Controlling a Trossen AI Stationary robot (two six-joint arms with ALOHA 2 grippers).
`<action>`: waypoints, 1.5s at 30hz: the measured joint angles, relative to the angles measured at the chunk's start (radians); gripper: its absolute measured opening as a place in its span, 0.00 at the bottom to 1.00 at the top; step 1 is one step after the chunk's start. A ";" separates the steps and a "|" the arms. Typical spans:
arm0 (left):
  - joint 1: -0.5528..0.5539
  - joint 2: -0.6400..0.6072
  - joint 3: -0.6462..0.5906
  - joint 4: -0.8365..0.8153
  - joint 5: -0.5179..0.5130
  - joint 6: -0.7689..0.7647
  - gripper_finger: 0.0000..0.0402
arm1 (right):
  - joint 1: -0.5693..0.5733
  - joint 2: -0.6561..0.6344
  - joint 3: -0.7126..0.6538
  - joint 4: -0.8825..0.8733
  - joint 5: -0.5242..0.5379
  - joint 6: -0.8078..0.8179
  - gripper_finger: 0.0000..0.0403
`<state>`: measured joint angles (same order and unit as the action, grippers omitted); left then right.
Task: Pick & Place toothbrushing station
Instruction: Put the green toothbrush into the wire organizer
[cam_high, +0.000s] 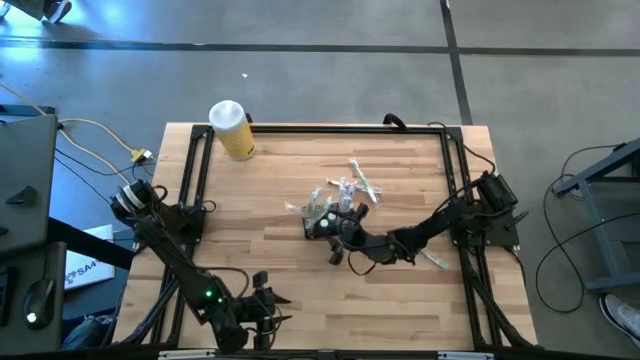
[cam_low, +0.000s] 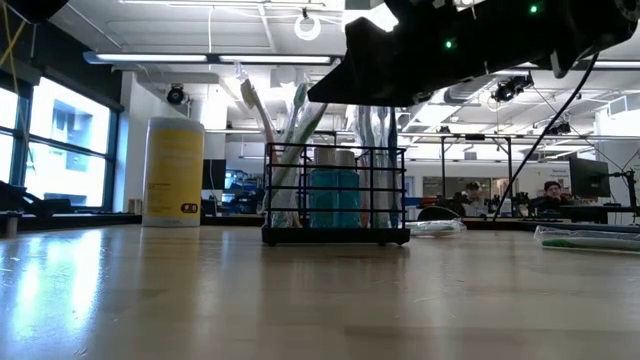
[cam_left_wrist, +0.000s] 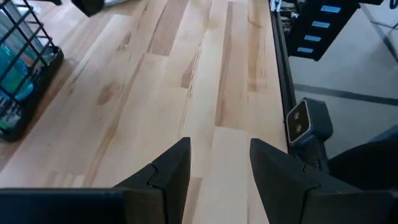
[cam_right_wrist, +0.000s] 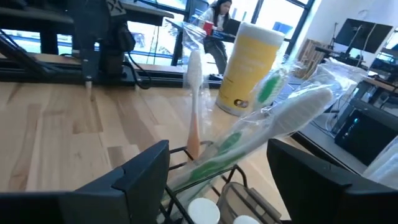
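behind caddy (cam_high: 325, 218): yellow cylinder (cam_high: 233, 131), far corner

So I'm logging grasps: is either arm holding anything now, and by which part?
Nothing is held. The right gripper hovers open over the toothbrushing station, jaws above its rim; the left gripper waits open near the table edge.

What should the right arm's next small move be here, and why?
Probably lower a little and close on the caddy's rim. The right gripper is open, its fingers above the top of the mesh caddy, which stands on the table full of toothbrushes. The left gripper waits open near the front edge.
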<state>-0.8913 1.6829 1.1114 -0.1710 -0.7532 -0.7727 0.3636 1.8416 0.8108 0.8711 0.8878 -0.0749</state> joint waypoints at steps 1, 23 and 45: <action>0.000 0.003 0.000 0.005 0.000 0.000 0.40 | -0.003 0.000 0.000 0.000 0.000 0.001 0.65; 0.001 0.049 -0.001 0.017 -0.008 0.008 0.40 | -0.020 -0.002 0.000 -0.036 -0.081 0.070 0.33; 0.001 0.049 -0.001 0.039 0.029 0.008 0.40 | -0.112 -0.002 0.000 -0.133 -0.196 0.281 0.57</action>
<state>-0.8906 1.7317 1.1107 -0.1322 -0.7242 -0.7643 0.2513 1.8400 0.8108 0.7381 0.6918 0.2059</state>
